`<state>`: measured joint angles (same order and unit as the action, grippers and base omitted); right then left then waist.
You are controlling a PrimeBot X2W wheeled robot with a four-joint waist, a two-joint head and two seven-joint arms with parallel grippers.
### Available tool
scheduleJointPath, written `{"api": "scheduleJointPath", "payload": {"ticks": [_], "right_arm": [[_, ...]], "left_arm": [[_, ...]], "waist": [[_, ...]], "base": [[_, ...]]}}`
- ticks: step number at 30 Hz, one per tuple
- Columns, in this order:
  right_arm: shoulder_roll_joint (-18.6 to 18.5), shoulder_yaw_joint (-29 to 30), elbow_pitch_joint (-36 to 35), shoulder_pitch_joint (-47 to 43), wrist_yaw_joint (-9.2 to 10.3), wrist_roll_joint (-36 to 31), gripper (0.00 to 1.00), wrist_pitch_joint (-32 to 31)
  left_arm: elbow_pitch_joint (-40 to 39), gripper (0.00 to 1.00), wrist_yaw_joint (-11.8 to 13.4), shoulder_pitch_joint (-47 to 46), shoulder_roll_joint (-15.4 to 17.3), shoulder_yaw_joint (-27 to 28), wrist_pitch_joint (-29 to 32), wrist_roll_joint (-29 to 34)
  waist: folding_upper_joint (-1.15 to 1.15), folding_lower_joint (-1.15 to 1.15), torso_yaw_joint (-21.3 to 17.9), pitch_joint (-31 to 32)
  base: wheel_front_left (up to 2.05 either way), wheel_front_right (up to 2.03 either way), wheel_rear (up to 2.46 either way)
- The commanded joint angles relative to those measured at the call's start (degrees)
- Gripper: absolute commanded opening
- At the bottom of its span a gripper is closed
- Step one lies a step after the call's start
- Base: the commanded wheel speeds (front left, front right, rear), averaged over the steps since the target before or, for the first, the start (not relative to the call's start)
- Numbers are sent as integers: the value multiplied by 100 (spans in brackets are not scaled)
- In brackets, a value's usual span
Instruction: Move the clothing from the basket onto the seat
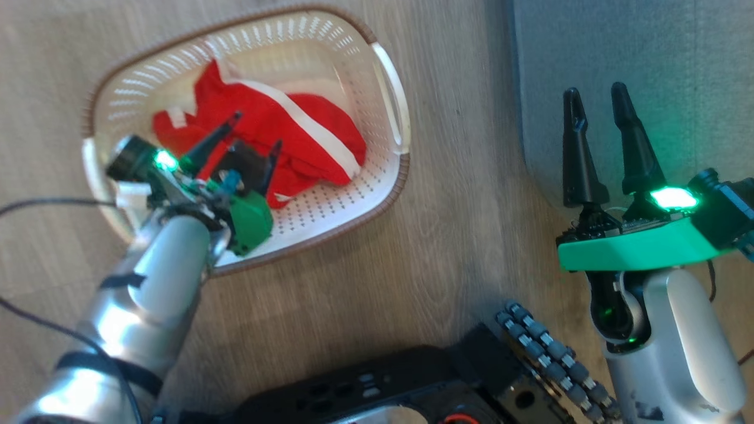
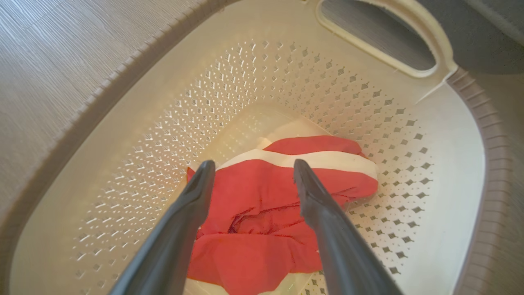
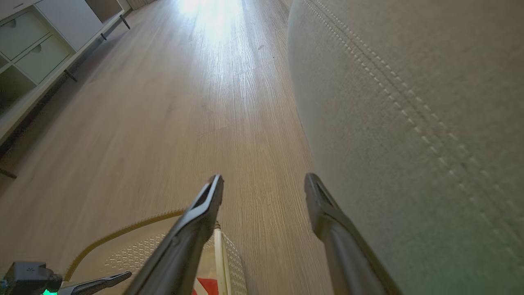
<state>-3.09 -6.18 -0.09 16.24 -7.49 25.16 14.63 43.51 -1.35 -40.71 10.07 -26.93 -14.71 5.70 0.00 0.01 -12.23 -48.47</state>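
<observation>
The cream basket stands on the wood floor at the upper left, holding crumpled red clothing with a white stripe. My left gripper reaches down into the basket, open, its fingers straddling the fabric without closing on it. In the left wrist view the clothing lies between and below the spread fingers of my left gripper, inside the basket. The grey seat fills the upper right. My right gripper hovers open at the seat's edge, holding nothing. In the right wrist view my right gripper points along the floor beside the seat.
The robot's dark base and a wheel with grey rollers sit at the bottom. A black cable trails off the left arm. A white cabinet with drawers stands far left. Bare wood floor lies between basket and seat.
</observation>
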Motion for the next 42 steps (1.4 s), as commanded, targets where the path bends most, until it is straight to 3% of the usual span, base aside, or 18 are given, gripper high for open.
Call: {"api": "scheduleJointPath", "payload": {"ticks": [1, 11, 20, 34, 42], "right_arm": [[21, -150, -213, -88, 0, 72, 100, 37], [21, -241, -338, -131, 0, 211, 100, 37], [21, -238, -467, -307, 0, 309, 100, 37], [21, -294, -733, -502, 0, 311, 100, 37], [21, -302, -812, -578, 0, 315, 100, 37]], "left_arm": [[72, 100, -5, -98, 154, 82, -29, 3], [1689, 100, 13, -1052, 128, -156, -29, 40], [2746, 100, 204, -1651, 3, -347, 26, 126], [3035, 100, -34, -2058, -34, -984, 1388, 519], [3042, 100, 8, -2102, 25, -1075, 1828, 510]], "waist": [[0, -1, -241, -368], [0, -1, -420, -781], [0, -1, -531, -902], [0, -1, -622, -1055], [0, -1, -616, -1098]], "base": [[0, 0, 0], [0, 0, 0], [0, 0, 0], [0, 0, 0], [0, 0, 0]]}}
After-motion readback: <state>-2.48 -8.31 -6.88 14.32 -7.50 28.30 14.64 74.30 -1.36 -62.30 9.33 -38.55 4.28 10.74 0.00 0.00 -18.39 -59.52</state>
